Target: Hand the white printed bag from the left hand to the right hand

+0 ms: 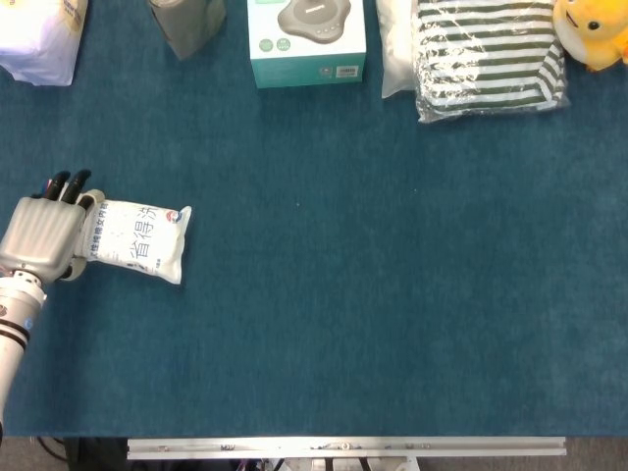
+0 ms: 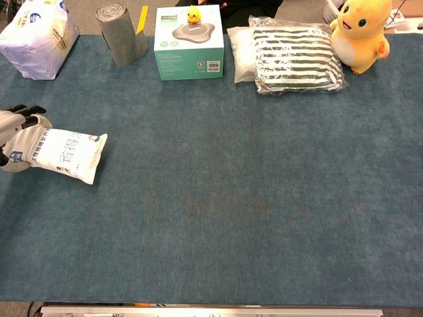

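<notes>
The white printed bag [image 1: 137,240] sits at the table's far left, gripped at its near end by your left hand [image 1: 41,238], fingers wrapped over it. Your right hand appears in neither view. You are at the carrying stage; next, bring the bag toward centre and present its free end for the right hand to take.

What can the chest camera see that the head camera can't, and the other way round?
Only the chest view shows the whole yellow duck plush, the little yellow duck figure on top of the teal box, and a yellow strip by the grey roll.

Only the head view shows the left arm's white wrist.

Both show the left hand holding the white printed bag, and the striped packet. Neither shows the right hand.
</notes>
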Controlling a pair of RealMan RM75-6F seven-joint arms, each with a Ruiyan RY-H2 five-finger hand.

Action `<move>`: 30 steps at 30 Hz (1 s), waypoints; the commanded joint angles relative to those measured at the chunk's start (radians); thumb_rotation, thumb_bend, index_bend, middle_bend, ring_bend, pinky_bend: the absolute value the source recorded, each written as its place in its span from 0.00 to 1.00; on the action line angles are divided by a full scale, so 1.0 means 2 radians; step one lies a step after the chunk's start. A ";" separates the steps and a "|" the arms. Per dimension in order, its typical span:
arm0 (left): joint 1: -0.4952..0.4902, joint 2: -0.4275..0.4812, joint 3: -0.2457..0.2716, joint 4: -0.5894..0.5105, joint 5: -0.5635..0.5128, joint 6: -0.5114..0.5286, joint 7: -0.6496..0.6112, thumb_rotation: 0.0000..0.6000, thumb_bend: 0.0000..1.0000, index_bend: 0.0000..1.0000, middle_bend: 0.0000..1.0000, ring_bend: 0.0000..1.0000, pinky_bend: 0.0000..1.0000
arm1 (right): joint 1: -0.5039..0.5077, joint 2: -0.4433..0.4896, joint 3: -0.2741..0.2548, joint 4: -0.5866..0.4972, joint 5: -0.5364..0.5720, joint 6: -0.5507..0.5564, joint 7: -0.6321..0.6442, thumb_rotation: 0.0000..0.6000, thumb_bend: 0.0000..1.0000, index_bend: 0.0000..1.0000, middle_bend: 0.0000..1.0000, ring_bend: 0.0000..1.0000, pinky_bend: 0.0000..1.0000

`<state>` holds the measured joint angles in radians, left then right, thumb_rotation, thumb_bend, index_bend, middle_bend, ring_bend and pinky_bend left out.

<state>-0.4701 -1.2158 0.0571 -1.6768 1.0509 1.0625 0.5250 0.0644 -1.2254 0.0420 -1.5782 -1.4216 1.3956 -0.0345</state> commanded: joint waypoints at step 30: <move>-0.053 -0.105 -0.067 -0.066 -0.060 0.034 0.078 1.00 0.26 0.69 0.07 0.08 0.34 | 0.069 -0.021 0.021 -0.118 -0.043 -0.039 -0.077 1.00 0.09 0.19 0.34 0.33 0.33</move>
<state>-0.5645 -1.4136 -0.0690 -1.8126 0.9429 1.1263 0.6677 0.1981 -1.2623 0.0824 -1.8081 -1.5049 1.3238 -0.1826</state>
